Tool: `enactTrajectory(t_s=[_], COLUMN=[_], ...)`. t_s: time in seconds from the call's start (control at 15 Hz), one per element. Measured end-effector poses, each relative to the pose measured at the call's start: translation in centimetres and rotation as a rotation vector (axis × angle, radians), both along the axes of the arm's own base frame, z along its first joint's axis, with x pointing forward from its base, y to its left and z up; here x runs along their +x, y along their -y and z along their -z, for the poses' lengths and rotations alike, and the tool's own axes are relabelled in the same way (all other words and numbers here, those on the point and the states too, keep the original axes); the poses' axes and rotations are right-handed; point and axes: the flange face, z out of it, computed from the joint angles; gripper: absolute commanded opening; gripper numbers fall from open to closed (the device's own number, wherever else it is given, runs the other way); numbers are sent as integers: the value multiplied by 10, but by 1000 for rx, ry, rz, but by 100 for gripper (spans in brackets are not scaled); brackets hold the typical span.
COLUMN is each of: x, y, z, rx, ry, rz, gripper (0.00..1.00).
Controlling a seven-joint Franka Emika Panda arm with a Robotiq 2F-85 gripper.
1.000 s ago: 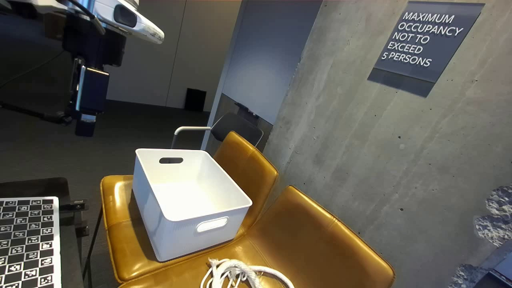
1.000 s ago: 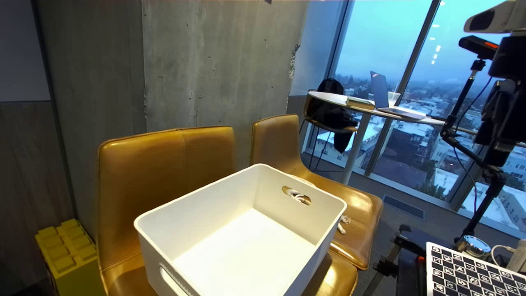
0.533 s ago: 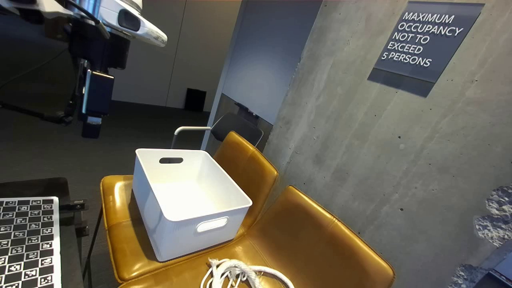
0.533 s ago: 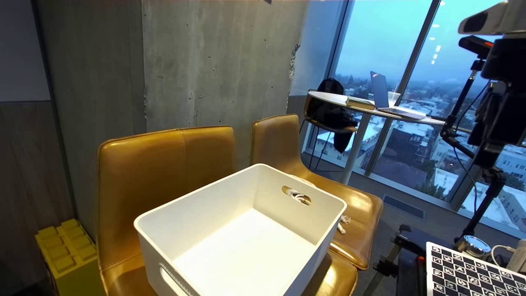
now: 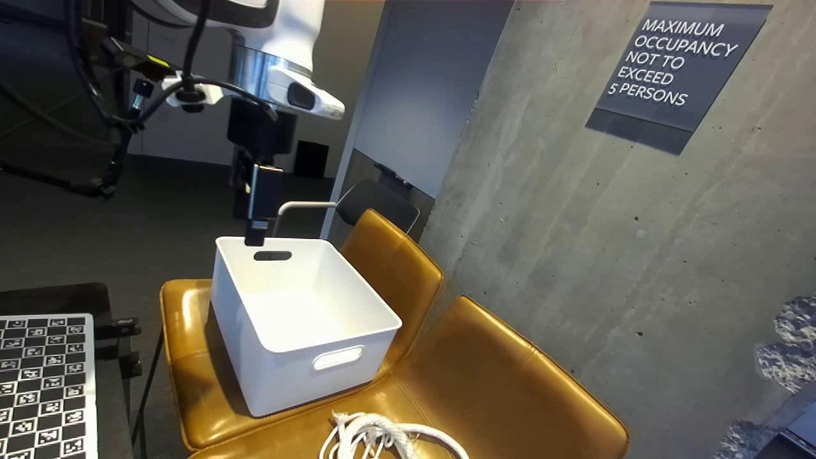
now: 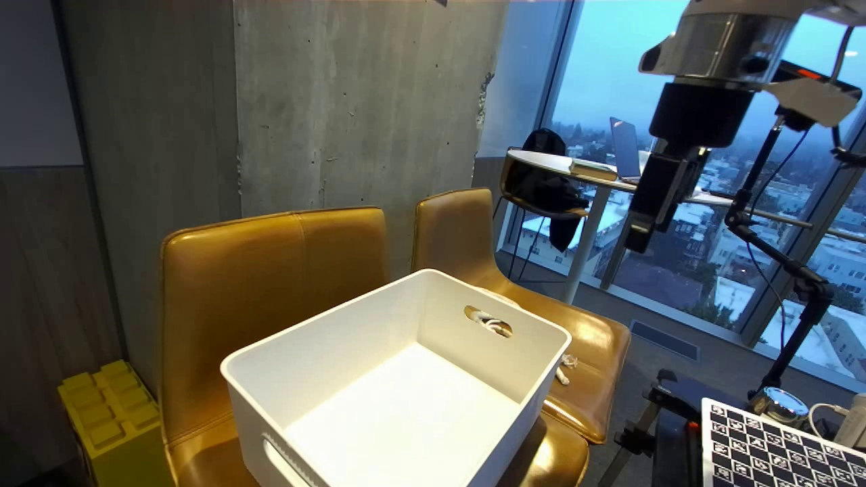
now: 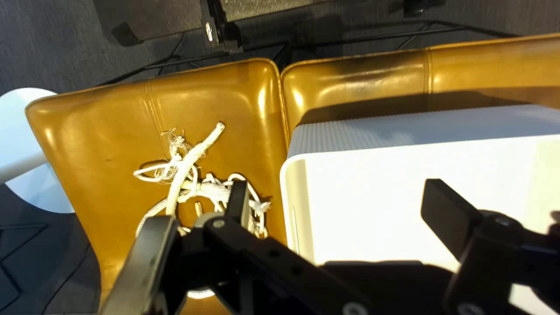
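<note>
Just now my gripper [image 7: 343,208] has swung in from near the edge of an exterior view and hangs at about nine o'clock there, while everything around it lies as it did; I judge this brings me nearer to the work, with nothing gripped and the jaws standing wide apart. Counting left to right through the wrist view, I find the first tan chair [image 7: 100,140], around nine o'clock, bearing one tangled heap of white rope [image 7: 205,189], its strands too jumbled for me to number. Next come my two fingers [image 7: 237,201], one at half past seven overlapping the rope in view, the other at four o'clock overlapping one white bin [image 7: 393,131]. That bin sits at three o'clock on the second tan chair [image 7: 372,70], making two chairs, and I see no contact with rope or bin. Back in an exterior view, one patterned board [image 5: 44,389] lies at eight o'clock, one wall sign [image 5: 679,76] at two.
</note>
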Motion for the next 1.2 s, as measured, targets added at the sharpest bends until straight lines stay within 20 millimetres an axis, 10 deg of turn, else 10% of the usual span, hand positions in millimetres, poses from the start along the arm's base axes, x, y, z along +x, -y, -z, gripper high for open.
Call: enactTrajectory(t_s=[0.53,0.93,1.2], x=[36,62,99], y=[59,176,203], z=[-12,36,74], rx=[-51,-56,-54], ry=[117,202,226], rz=[77,172,185], gripper=[100,100,100])
